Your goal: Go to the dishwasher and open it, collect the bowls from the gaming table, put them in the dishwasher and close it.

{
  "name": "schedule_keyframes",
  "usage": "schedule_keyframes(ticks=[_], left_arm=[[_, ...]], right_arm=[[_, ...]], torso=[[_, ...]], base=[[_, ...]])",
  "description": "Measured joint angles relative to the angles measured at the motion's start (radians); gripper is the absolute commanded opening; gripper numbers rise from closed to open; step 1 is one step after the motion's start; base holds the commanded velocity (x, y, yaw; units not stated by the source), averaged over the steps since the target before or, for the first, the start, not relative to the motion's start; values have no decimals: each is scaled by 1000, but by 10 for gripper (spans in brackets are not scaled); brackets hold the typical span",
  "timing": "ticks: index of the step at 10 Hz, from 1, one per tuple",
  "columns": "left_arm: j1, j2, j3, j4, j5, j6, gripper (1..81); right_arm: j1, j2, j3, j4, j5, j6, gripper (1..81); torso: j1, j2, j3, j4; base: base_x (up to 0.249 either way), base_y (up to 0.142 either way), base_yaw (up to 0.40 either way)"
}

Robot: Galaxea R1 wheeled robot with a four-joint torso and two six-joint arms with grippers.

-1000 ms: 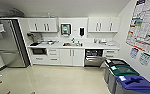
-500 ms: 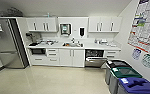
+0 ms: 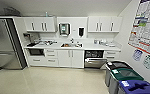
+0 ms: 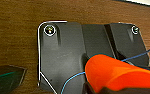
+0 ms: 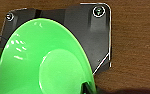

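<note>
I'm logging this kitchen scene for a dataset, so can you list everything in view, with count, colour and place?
dishwasher: one, steel front, door partly open, under the counter right of the sink.
orange bowl: one, close before the left wrist camera.
green bowl: one, light green, close before the right wrist camera.
fridge: one, steel, far left.
upper cupboards: white, on the back wall.
counter: white, with a sink and small items.
bins: three, with black, green and blue lids, along the right wall.
posters: on the right wall.
dark wrist plate: robot's own.

Three lidded bins point(image 3: 126, 75) stand on the pale kitchen floor point(image 3: 48, 80) by the wall.
</note>
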Motion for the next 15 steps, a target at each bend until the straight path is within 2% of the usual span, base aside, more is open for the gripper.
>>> schedule_keyframes(ticks=[5, 15], left_arm=[[-3, 0, 0, 0, -1, 0, 10], [-2, -5, -1, 0, -1, 0, 10]], right_arm=[[3, 0, 0, 0, 0, 0, 10], [2, 0, -1, -4, -1, 0, 10]], torso=[[0, 0, 0, 0], [0, 0, 0, 0]], base=[[114, -69, 0], [107, 0, 0]])
